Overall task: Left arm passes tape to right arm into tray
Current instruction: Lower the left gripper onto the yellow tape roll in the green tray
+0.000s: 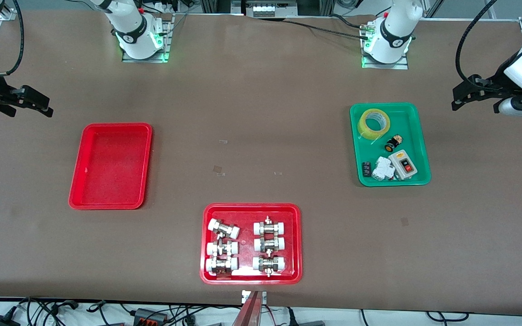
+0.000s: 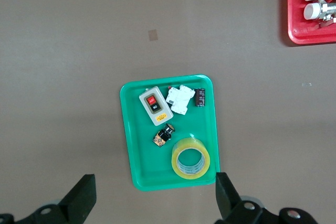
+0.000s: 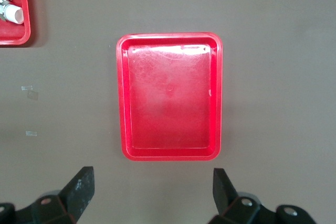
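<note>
The yellowish tape roll [image 1: 374,123] lies flat in the green tray [image 1: 417,136], in the corner nearest the robots' bases; it also shows in the left wrist view [image 2: 190,158]. My left gripper [image 1: 459,97] is open and empty, up in the air over the table beside the green tray at the left arm's end; its jaws [image 2: 155,178] stand wide apart. The plain red tray [image 1: 111,167] is empty at the right arm's end and shows in the right wrist view [image 3: 168,95]. My right gripper [image 1: 43,105] is open and empty, over the table beside it [image 3: 152,170].
The green tray also holds a grey switch box [image 1: 403,163], a white breaker [image 1: 383,170] and a small black and yellow part [image 1: 393,143]. A second red tray [image 1: 206,244] with several white-capped metal fittings sits nearest the front camera, mid-table.
</note>
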You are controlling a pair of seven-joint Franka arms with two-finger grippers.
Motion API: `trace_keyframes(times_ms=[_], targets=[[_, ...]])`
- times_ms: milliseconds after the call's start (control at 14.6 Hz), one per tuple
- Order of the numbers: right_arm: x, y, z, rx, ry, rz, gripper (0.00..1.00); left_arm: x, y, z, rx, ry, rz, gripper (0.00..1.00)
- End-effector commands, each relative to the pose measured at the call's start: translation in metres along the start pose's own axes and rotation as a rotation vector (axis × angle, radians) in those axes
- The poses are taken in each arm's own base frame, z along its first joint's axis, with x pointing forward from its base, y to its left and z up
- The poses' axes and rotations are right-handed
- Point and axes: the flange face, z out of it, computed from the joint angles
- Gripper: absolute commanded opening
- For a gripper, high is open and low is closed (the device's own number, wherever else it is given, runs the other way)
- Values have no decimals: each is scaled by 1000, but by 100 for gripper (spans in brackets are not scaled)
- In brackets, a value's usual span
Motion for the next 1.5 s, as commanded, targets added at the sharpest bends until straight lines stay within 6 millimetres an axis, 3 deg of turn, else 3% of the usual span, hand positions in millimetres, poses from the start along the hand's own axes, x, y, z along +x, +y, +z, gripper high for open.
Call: trace_keyframes(times_ms=[0,410,615,821,1094,1231,1436], targets=[[-6,0,-4,-8,-4,12,100,2,2,-6,8,3,-7,100],[-5,0,-6,-9,2,11,100,2,5,0,10,-13,7,100],[-5,-1,-7,-6,4,11,100,9,6,31,7,-82,17,100],[-4,-1,-6,-7,3,8,100,22,9,119,-21,-246,19,100],[-2,-1,-3,-4,-6,4,100,19,18,231,-92,-470,7,100],[-1,0,-1,-4,-9,5,100,19,20,266,-154,-526,-19,100],[-1,-1,-1,-4,-12,10,100,-9,15,327,-149,-529,-44,100]])
